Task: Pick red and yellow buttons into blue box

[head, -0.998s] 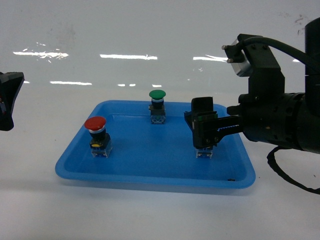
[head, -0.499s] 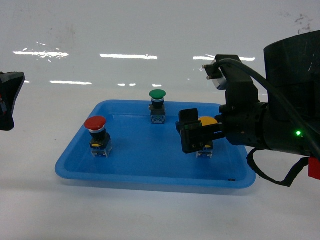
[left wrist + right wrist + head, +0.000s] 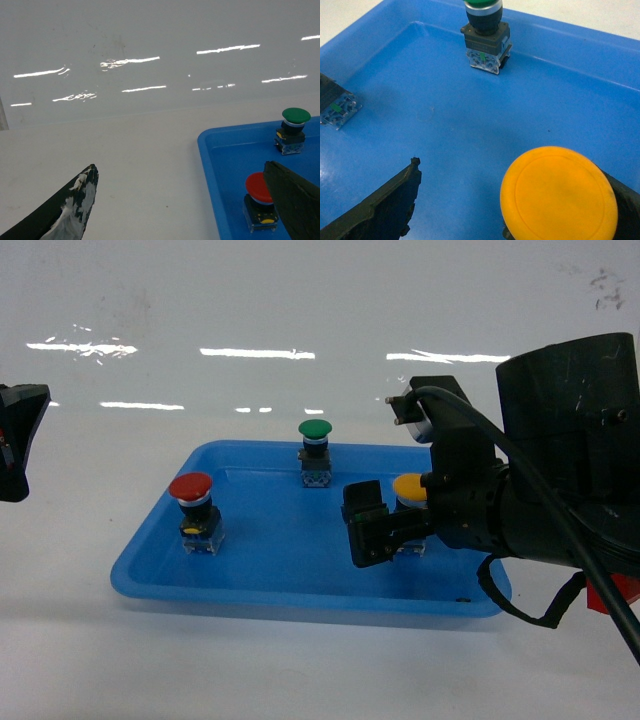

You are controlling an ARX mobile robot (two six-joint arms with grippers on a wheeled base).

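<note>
Half of yellow button (image 3: 410, 486) hidden — right gripper (image 3: 372, 532) in front.

Glossy blue plastic tray (image 3: 150, 570), smooth yellow plastic cap (image 3: 559, 192), clear plastic bases, glossy white tabletop (image 3: 125, 165)

1. Looks like a robotics lab or test bench, not a home.
2. Bare glossy white table (image 3: 300, 670), with a panel behind it reflecting long ceiling strip lights.
3. Industrial push-button switches, e.g. the green button (image 3: 315, 430), sitting in a shallow blue tray (image 3: 300, 585).
</note>
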